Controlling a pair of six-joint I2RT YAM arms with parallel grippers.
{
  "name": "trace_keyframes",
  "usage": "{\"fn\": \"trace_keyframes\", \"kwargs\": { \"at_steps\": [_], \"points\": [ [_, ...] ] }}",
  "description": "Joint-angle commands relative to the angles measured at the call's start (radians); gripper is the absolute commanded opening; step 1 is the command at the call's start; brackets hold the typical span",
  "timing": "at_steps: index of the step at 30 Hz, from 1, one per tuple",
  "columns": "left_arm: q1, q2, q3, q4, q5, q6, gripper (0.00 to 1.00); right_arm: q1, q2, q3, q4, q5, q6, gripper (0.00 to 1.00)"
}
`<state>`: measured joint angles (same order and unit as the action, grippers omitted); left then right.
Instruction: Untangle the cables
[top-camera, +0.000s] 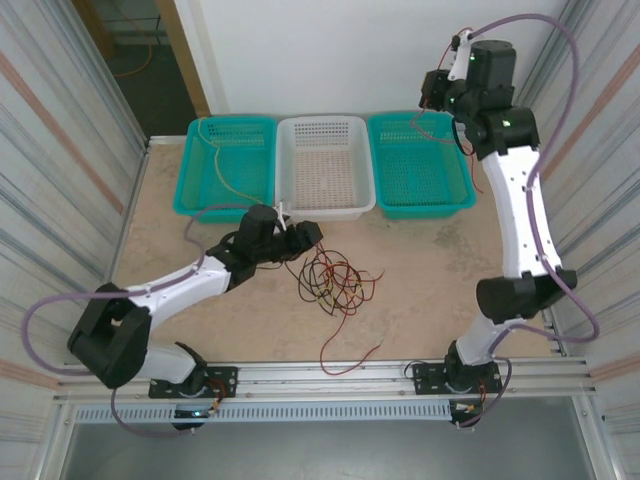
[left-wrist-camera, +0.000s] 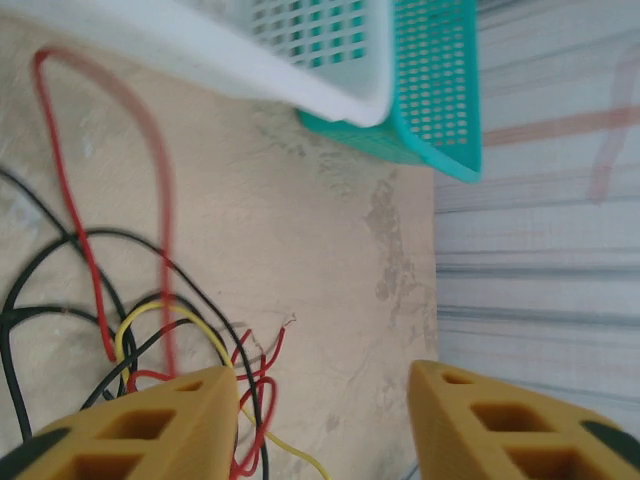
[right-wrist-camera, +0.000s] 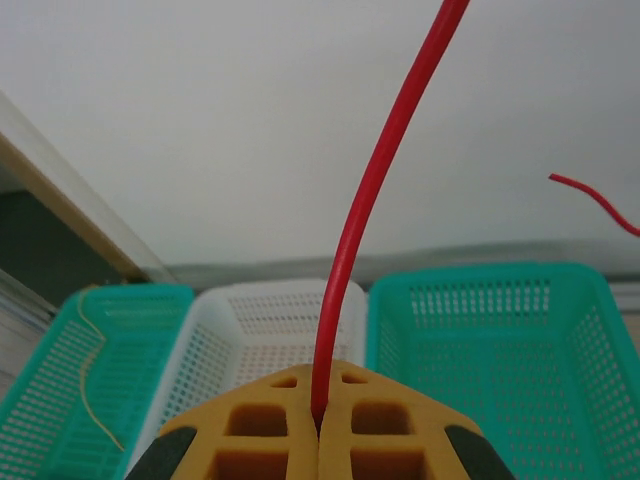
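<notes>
- We see the right pincer clenched, its two orange fingers pressed together on a red cable that rises from between the tips and leaves the top of the right wrist view
- In that view a second red end curves in the air at the right, above the right teal basket; we cannot tell whether it belongs to the same cable
- From the top camera the right arm stands raised high over the far right corner, and a thin red strand hangs below it over the right teal basket; we cannot tell whether the strand touches the mesh
- The left pincer is released, its fingers wide apart with bare table between them, grasping nothing
- One of its fingers sits over the edge of the tangle of cables, red, black and yellow loops crossing one another; whether it touches them we cannot tell
- The tangle lies on the table just in front of the white basket, between the two arms
- A red loop lies nearer the near edge of the table
- Three baskets stand side by side at the far edge: the left teal basket, the white one, the right teal one
- The left teal basket holds a tan cable curving along its floor
</notes>
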<state>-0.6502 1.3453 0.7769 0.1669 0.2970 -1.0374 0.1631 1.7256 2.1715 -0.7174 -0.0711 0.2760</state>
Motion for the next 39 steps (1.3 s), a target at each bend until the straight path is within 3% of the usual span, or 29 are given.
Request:
{"fn": "trace_keyframes", "kwargs": {
  "at_steps": [1,5,13,17,21,23,28,34,39],
  "points": [
    [-0.006,-0.090,0.045,-0.124,-0.037,0.131,0.60,-0.016,0.059,0.070,-0.048,0.007,-0.043,0.00],
    [-0.012,-0.165,0.080,-0.234,-0.071,0.227,0.67,-0.030,0.175,0.153,-0.094,0.016,-0.057,0.00],
    [-0.035,-0.255,0.125,-0.442,-0.092,0.440,0.70,-0.049,0.376,0.232,-0.145,0.013,-0.054,0.00],
    [-0.057,-0.268,0.121,-0.507,-0.096,0.518,0.75,-0.053,0.432,0.200,-0.153,0.024,-0.037,0.18],
    [-0.110,-0.250,0.123,-0.557,-0.124,0.577,0.78,-0.053,0.430,0.127,-0.117,0.034,-0.015,0.51],
    [-0.149,-0.227,0.126,-0.582,-0.147,0.598,0.78,-0.051,0.418,0.111,-0.115,0.038,-0.006,0.56],
    [-0.283,-0.135,0.134,-0.614,-0.194,0.654,0.71,-0.025,0.278,-0.006,-0.089,0.050,0.016,0.56],
    [-0.429,0.052,0.159,-0.610,-0.255,0.671,0.68,0.087,-0.119,-0.465,0.082,0.075,0.057,0.60],
    [-0.502,0.205,0.238,-0.597,-0.208,0.679,0.60,0.173,-0.407,-0.781,0.139,0.078,0.145,0.63]
  ]
}}
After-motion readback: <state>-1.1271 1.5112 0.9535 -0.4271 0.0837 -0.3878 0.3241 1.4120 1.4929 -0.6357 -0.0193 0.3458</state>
